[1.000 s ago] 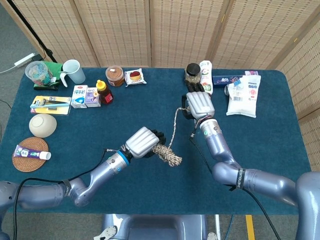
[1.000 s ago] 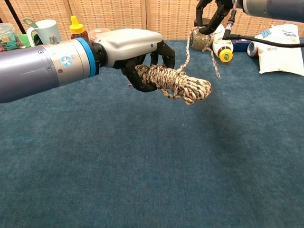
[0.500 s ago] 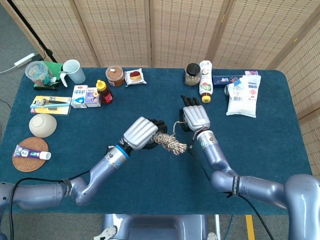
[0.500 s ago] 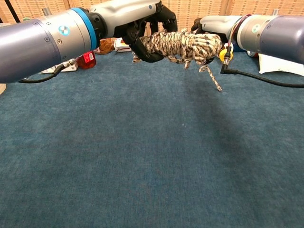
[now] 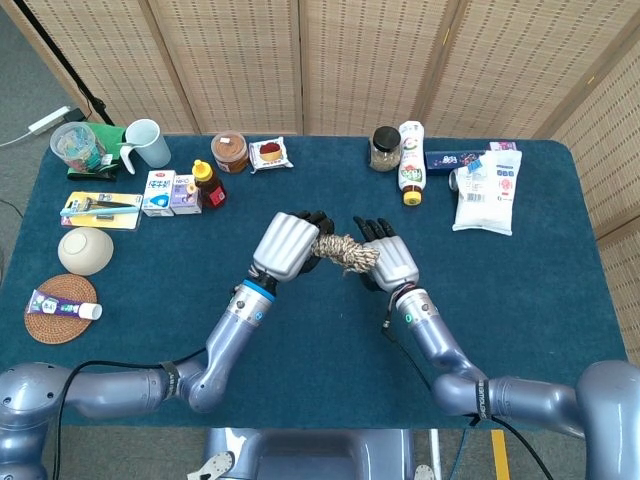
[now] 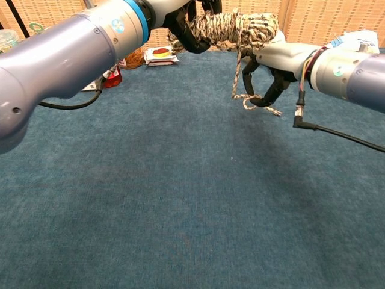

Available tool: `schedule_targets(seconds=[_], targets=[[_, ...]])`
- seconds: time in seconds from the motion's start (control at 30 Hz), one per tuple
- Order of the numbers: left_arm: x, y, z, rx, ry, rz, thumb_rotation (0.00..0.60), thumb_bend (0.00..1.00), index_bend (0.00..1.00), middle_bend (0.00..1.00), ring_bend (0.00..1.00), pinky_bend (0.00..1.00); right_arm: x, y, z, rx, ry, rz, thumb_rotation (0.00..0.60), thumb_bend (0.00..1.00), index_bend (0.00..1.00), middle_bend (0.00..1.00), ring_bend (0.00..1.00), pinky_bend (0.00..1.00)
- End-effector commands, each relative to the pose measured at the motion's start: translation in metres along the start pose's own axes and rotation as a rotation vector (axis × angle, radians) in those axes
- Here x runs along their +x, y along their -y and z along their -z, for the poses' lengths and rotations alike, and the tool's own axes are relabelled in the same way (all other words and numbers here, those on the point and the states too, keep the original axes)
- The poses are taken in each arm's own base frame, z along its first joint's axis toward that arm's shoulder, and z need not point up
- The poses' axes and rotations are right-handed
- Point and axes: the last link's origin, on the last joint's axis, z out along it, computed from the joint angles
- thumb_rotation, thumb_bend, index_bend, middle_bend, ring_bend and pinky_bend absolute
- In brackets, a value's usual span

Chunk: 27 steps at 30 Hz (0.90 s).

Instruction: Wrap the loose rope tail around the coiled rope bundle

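We see the left hand (image 5: 285, 245) gripping one end of the coiled rope bundle (image 5: 346, 253), lifted above the blue table (image 5: 300, 330). The right hand (image 5: 392, 260), fingers curled, pinches the loose rope tail (image 6: 239, 75), which hangs down from the bundle's far end.

head view steeply overhead, chest view low, close, both showing rope bundle (image 5: 347, 253)

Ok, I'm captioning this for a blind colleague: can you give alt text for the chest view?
The left hand holds a coiled rope bundle above a blue table. The loose tail hangs down to the right hand, whose curled fingers seem to catch it.
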Motion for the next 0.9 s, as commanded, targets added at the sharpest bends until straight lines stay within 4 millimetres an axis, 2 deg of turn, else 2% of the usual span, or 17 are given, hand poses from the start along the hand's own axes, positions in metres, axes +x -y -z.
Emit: schedule_targets(seconds=[0.03,0.43,0.67,0.9], targets=[[-0.001,-0.002,-0.005,0.019,-0.015,-0.009,0.600,0.43,0.59,0.43,0.48,0.63,-0.006,-0.002,0.013,0.024,0.006,0.020,0.600,0.48,0.67,0.00,0.00,0.00],[-0.001,-0.005,-0.010,0.038,-0.038,-0.011,0.600,0.43,0.59,0.43,0.48,0.63,-0.025,-0.001,0.039,0.083,0.027,0.055,0.600,0.48,0.67,0.00,0.00,0.00],[0.003,-0.006,-0.009,0.036,-0.047,-0.008,0.600,0.43,0.59,0.43,0.48,0.63,-0.033,-0.006,0.042,0.078,0.044,0.052,0.600,0.48,0.67,0.00,0.00,0.00],[0.002,-0.005,-0.007,0.034,-0.042,-0.011,0.600,0.43,0.59,0.43,0.48,0.63,-0.034,-0.005,0.042,0.081,0.043,0.047,0.600,0.48,0.67,0.00,0.00,0.00]])
